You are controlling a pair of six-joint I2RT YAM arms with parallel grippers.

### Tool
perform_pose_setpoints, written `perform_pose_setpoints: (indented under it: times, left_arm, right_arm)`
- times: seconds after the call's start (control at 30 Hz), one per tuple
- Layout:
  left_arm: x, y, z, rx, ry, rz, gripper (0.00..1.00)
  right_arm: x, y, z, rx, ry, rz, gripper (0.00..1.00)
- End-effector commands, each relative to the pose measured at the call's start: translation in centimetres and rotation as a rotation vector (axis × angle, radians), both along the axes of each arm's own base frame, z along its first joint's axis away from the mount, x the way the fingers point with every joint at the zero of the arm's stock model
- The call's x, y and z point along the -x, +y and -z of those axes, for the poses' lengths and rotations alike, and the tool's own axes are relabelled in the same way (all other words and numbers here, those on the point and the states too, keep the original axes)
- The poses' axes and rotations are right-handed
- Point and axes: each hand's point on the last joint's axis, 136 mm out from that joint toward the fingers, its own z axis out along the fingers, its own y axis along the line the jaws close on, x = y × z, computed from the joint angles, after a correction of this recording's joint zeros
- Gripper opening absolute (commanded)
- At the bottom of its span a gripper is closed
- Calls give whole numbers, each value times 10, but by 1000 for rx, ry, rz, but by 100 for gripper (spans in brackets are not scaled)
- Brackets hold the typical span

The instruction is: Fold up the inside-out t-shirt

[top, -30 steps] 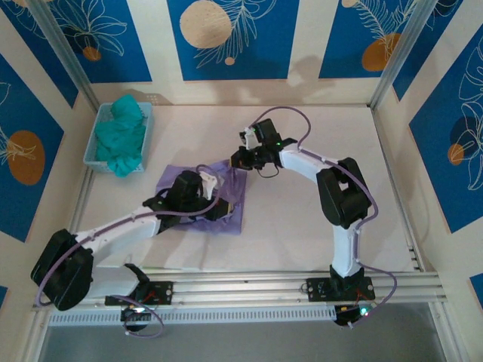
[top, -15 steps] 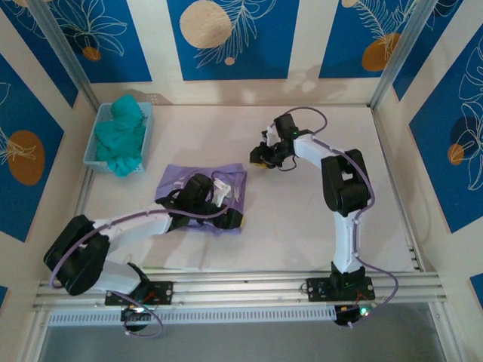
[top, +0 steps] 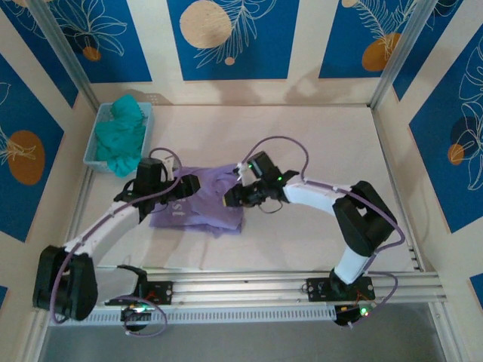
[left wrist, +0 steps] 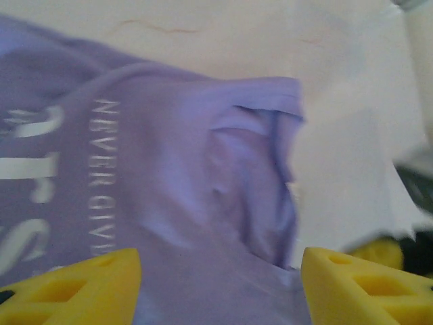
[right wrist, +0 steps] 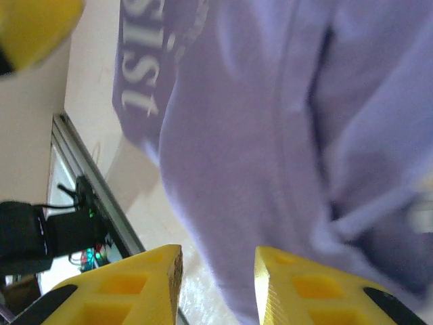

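Top external view, starting at the far left: a basket (top: 91,157) holds a teal garment (top: 121,139), which is no part of my job and sits well apart from the work. Next comes my left gripper (top: 183,188), hanging over the left part of the inside-out t-shirt (top: 207,211). In the left wrist view its yellow fingers (left wrist: 81,284) stand wide apart with nothing between them, only lavender cloth and white lettering (left wrist: 101,176) below.

The shirt lies on the table (top: 317,136) left of centre, nearer my bases than the far wall. It is a compact, roughly rectangular packet with no sleeve spread to either side. From that shape I judge at least one fold is in (the layered edges and a puckered ridge in the left wrist view point the same way).

At its right edge is my right gripper (top: 229,200). The right wrist view shows its fingers (right wrist: 304,291) narrowly parted, with the shirt's edge just beside one of them and bare table in the gap, so I hold nothing there as far as I can see.

What I judge is left: the packet is rumpled and its near-right corner sticks out unevenly, so it wants smoothing and probably another fold.
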Motion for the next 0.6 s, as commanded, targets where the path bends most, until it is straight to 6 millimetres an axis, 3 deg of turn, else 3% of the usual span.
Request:
perform_pose_setpoints:
  times: [0.0,0.13,0.23,0.33,0.47,0.57]
  left_arm:
    - [-13,29,23,-11,55,-116,64]
    - [-24,44,50,-77,92,-131,65]
    - [-15,45,79,-112,166,-109,66]
    - [-3,36,91,-78,191,-66,67]
    - [14,34,92,-68,200,-50,69]
    - [12,31,65,-43,117,-44,72]
  right_arm:
    - [4,15,17,18,22,24,32]
    - [17,1,55,122,99,54,29]
    - [33,-20,80,215,162,70,26]
    - [52,-45,100,304,222,89,22]
    - [59,-75,103,377,224,127,19]
    - [47,-74,78,337,133,114,19]
